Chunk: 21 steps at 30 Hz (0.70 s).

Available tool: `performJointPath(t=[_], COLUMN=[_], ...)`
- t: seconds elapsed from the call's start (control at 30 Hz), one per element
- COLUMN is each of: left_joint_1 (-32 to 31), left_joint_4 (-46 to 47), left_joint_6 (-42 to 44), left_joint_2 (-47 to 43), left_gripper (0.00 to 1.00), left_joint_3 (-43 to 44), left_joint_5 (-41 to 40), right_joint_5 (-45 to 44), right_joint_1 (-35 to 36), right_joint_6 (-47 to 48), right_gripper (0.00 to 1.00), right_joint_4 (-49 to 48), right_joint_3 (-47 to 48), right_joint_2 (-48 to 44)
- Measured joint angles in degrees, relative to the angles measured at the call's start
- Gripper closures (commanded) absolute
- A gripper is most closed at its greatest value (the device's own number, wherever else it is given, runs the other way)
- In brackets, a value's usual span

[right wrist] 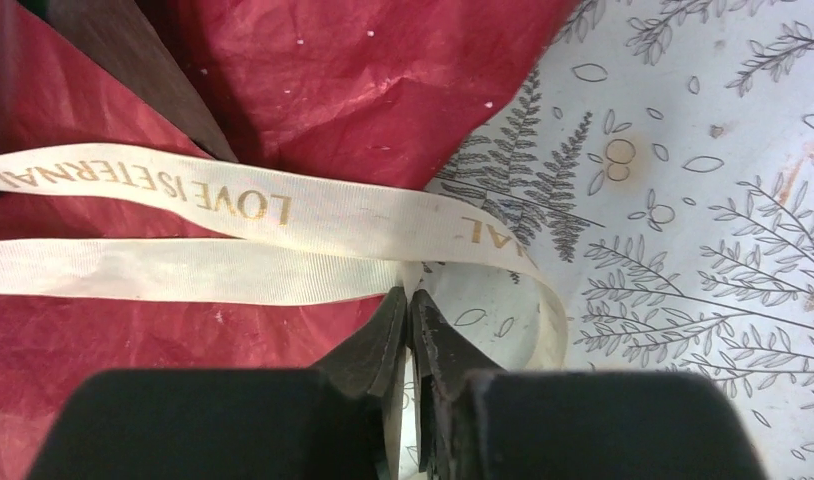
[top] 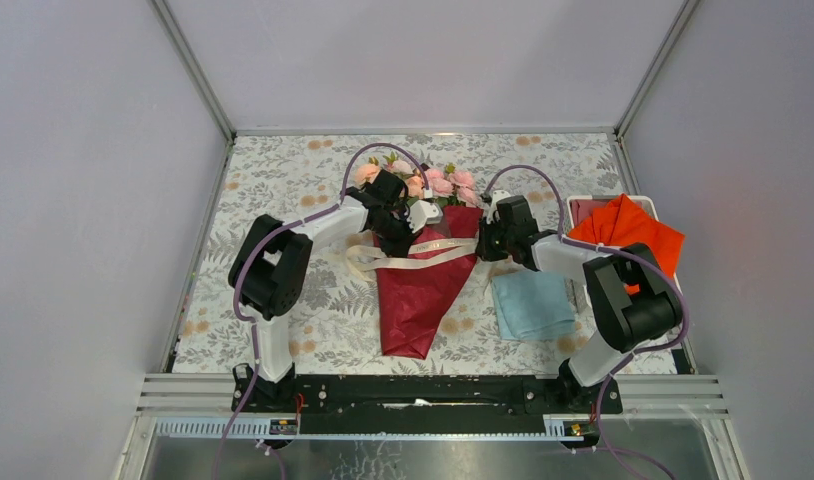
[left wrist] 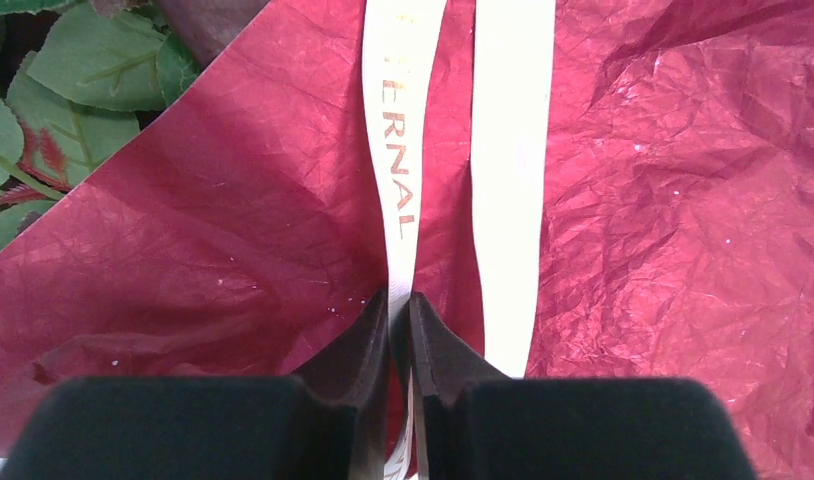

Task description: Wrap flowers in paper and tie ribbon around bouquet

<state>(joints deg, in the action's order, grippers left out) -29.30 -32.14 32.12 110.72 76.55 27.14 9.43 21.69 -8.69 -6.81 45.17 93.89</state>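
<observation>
The bouquet [top: 423, 285] lies mid-table, a dark red paper [left wrist: 683, 200] cone with its point toward me and pink flowers [top: 438, 182] at the far end. The cream ribbon [top: 428, 255] crosses the cone in two strands. My left gripper [top: 411, 238] is over the cone's upper left, shut on the ribbon [left wrist: 398, 180], which runs on edge between its fingertips. My right gripper [top: 480, 245] is at the cone's right edge, shut on the ribbon [right wrist: 283, 215] where it loops back over the tablecloth. Green leaves [left wrist: 93, 70] show at the left wrist view's top left.
A light blue folded cloth [top: 531, 303] lies right of the cone. A bright orange-red cloth [top: 628, 232] sits in a white bin [top: 583, 203] at the right edge. The printed tablecloth [right wrist: 703, 200] covers the table. Loose ribbon loops [top: 363, 262] lie left of the cone.
</observation>
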Motion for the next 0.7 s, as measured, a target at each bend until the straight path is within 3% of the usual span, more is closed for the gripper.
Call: performJointPath(t=[0.27, 0.7], left_joint_1=[0.0, 0.0], left_joint_4=[0.0, 0.0], left_joint_6=[-0.5, -0.5], left_joint_2=[0.0, 0.5], left_gripper=[1.00, 1.00], left_joint_3=[0.0, 0.0], left_joint_5=[0.3, 1.0], right_joint_5=[-3.5, -2.1], right_joint_1=[0.3, 10.1], right_joint_6=[-0.7, -9.0], right_gripper=[0.92, 0.92], right_joint_4=[1.9, 6.9], right_joint_3=[-2.7, -10.1], right_joint_2=[-5.5, -19.6])
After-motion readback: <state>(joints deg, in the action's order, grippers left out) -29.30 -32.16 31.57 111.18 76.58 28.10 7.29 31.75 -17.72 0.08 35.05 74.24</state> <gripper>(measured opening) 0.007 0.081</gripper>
